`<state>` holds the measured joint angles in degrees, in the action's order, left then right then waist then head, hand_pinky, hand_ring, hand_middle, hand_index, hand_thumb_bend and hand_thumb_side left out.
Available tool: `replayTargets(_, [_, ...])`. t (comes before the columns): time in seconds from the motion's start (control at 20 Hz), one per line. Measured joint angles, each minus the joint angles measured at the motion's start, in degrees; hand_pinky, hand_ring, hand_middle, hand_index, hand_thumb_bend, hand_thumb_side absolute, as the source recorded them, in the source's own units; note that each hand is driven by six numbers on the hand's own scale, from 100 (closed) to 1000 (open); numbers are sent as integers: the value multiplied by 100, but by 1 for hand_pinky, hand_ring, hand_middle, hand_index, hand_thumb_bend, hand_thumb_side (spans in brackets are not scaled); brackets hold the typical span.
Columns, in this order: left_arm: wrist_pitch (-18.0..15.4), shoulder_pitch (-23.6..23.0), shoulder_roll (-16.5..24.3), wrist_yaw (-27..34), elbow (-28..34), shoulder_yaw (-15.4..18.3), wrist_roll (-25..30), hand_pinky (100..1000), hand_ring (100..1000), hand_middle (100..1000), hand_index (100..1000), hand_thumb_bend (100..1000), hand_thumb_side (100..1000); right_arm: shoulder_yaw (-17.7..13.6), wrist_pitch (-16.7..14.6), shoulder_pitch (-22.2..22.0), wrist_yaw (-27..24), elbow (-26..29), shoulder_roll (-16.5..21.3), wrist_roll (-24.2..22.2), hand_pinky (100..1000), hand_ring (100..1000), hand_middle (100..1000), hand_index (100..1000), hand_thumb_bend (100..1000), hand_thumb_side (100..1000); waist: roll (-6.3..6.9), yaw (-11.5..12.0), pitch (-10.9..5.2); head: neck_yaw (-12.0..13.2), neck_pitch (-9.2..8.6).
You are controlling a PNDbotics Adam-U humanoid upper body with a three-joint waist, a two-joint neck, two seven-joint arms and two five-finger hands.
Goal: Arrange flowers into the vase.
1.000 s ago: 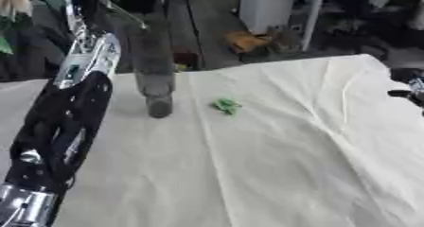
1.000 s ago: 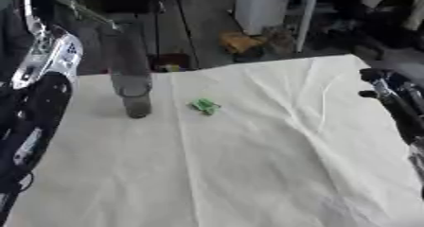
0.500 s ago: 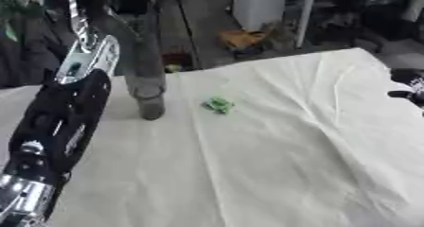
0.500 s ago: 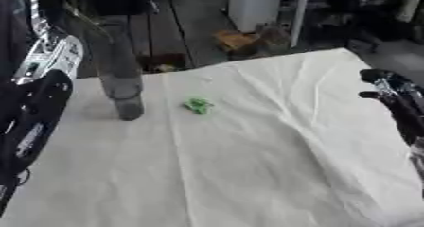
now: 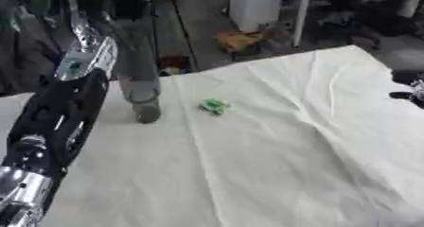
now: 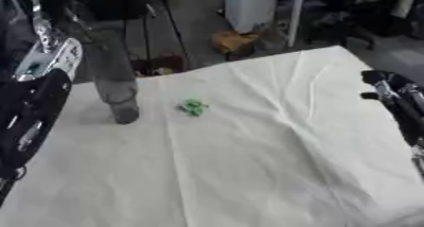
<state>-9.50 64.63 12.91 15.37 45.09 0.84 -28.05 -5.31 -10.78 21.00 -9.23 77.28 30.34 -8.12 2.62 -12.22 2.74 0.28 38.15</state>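
Tall grey vase [image 5: 139,86] upright at far left of cloth-covered bench [image 5: 273,164], small green scrap [image 5: 215,105] beside it; left arm raised alongside, hand unseen; right hand [image 6: 396,98] idle at right edge, finger state unclear

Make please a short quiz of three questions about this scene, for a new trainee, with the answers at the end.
1. True or false: the small green thing lies on the white cloth, apart from the vase.
2. On which side of the vase does the green thing lie in the views: A) its left, B) its right, C) inside it?
3. Fill in: the right robot hand shows at the cloth's ____ edge.

Key
1. True. It lies on the cloth with a clear gap to the vase.
2. B.
3. Right. The left arm rises along the left side, and its robot hand is not visible.
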Motion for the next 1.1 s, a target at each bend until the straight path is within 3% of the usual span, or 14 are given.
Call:
replayTargets(0.35, [30, 4, 0, -184, -194, 51, -221, 100, 100, 132, 132, 1000, 567, 0, 5, 0, 3, 0, 0, -5, 756, 894, 803, 776, 100, 649, 24, -4, -1, 26, 0])
replayTargets(0.4, [20, 4, 0, -196, -203, 51, -244, 148, 178, 217, 182, 1000, 586, 0, 5, 0, 3, 0, 0, -5, 756, 894, 803, 776, 100, 650, 30, 2, -4, 26, 0])
replayTargets(0.45, [10, 4, 0, -213, -211, 51, -261, 148, 178, 217, 182, 1000, 586, 0, 6, 0, 4, 0, 0, -6, 756, 894, 803, 776, 100, 650, 34, 11, -8, 24, 0])
replayTargets(0.5, [-2, 4, 0, -227, -212, 51, -276, 261, 264, 285, 228, 1000, 604, 0, 6, 0, 4, 0, 0, -6, 756, 893, 803, 776, 100, 650, 36, 17, -10, 22, 0])
replayTargets(0.55, [-11, 4, 0, -236, -212, 51, -290, 261, 264, 285, 228, 1000, 604, 0, 6, 0, 4, 0, 0, -6, 756, 893, 803, 776, 100, 650, 36, 20, -10, 19, 0])
replayTargets(0.6, [-17, 4, 0, -241, -212, 51, -307, 358, 354, 356, 286, 1000, 616, 0, 6, 0, 4, 0, 0, -6, 756, 893, 803, 776, 100, 650, 36, 22, -11, 17, 0])
replayTargets(0.65, [-20, 4, 0, -254, -212, 51, -323, 358, 354, 356, 286, 1000, 616, 0, 6, 0, 4, 0, 0, -6, 756, 893, 803, 776, 100, 650, 36, 24, -11, 17, 0])
replayTargets(0.7, [-20, 4, 0, -271, -212, 51, -339, 412, 421, 417, 342, 1000, 622, 0, 6, 0, 4, 0, 0, -6, 756, 893, 803, 776, 100, 650, 36, 24, -12, 17, 0])
replayTargets(1.1, [72, 4, 0, -457, -212, 50, -416, 521, 539, 531, 458, 1000, 625, 0, 6, -1, 5, 0, 0, -6, 755, 893, 803, 776, 100, 650, 34, 27, -27, 16, 1])
